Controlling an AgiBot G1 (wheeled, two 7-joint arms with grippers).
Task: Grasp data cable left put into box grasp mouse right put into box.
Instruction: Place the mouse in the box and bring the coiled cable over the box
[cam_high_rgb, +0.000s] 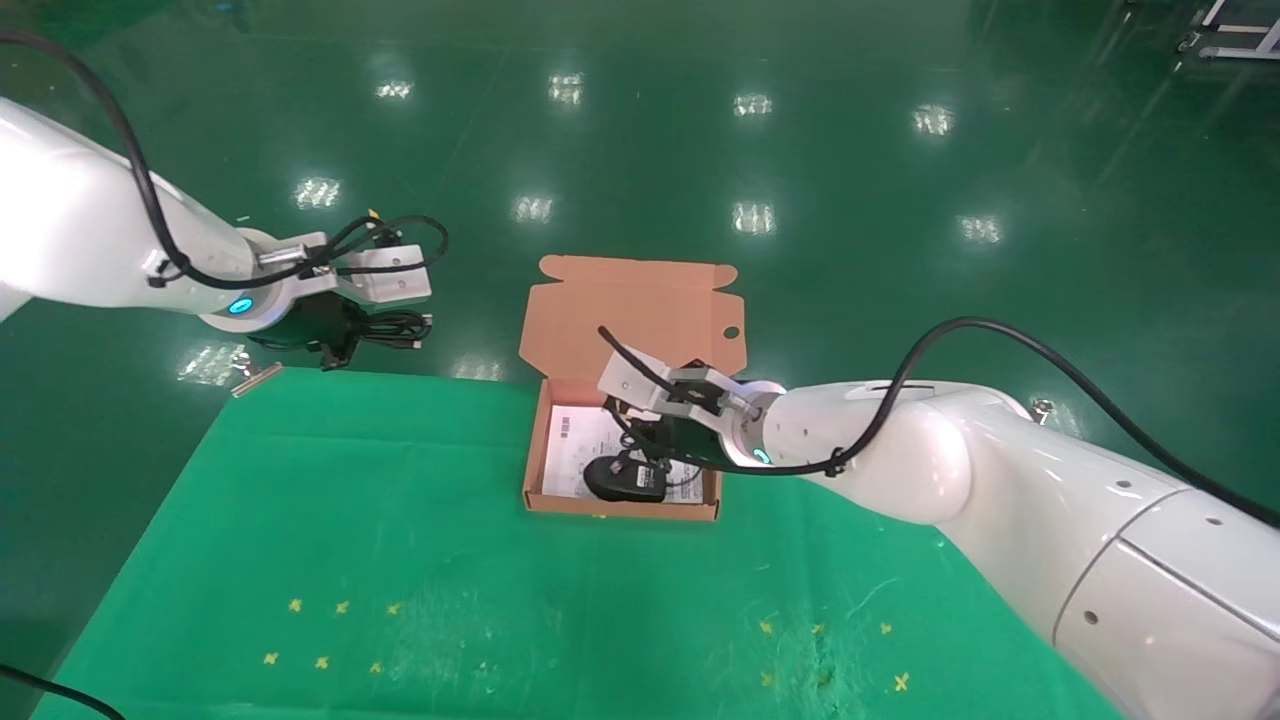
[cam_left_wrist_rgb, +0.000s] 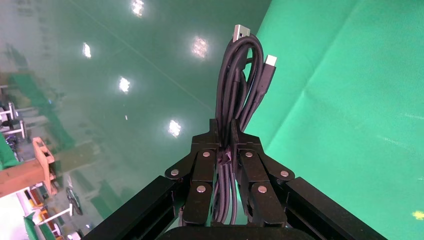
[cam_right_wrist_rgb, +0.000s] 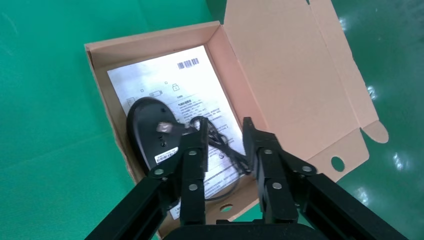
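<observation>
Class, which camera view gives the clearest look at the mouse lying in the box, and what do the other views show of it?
The right wrist view: the mouse lies underside up on the printed sheet in the box, below the open right gripper. The head view shows it small, partly behind that gripper. The left wrist view misses it.

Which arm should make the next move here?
Probably the left: the left gripper is shut on the data cable, clear of the box. The mouse already lies inside it, under the open right gripper.
</observation>
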